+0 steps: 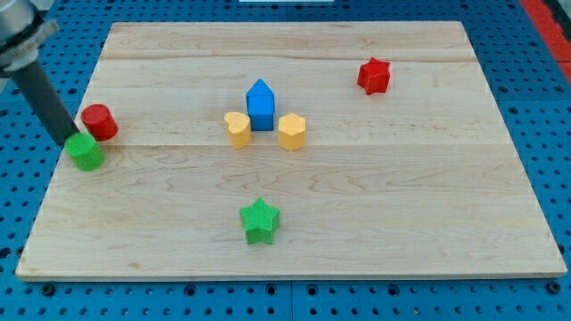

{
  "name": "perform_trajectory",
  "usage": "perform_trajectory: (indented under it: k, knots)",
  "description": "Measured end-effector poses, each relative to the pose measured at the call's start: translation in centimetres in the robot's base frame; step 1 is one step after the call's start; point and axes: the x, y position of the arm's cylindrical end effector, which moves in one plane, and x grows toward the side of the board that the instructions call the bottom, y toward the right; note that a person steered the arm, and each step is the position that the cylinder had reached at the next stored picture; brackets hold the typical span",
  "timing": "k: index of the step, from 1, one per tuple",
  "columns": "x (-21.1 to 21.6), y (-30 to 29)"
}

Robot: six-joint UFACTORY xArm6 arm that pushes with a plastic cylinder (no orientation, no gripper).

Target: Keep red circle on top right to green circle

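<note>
Near the wooden table's (375, 178) left edge, the red round plastic block (99, 121) already sat just up and right of the green round plastic block (87, 152), almost touching. My tip (71, 140), a bare rod with no jaws to open or close, rested at the green block's upper-left rim, the red block just right of it.

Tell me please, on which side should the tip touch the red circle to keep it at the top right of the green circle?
No grip is possible, only pushing. The red circle already sits up-right of the green circle, almost touching it. My tip is at the green circle's upper left. Its round wall slips off-centre, so I would probably push its lower-left side squarely, gently.
</note>
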Motion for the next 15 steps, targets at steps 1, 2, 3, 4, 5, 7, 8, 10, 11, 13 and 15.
perform_trajectory:
  k: [1,2,3,4,5,7,8,10,11,13,15]
  knots:
    - [4.0,5.2]
    - [7.3,11.1]
    - [10.2,14.3]
    - [9.8,9.5]
    - [8.7,-0.8]
    - [-3.3,-1.6]
    - [-8.3,-1.1]
    - [1.1,6.6]
    - [3.4,9.2]
    - [1.7,0.5]
    - [6.6,7.5]
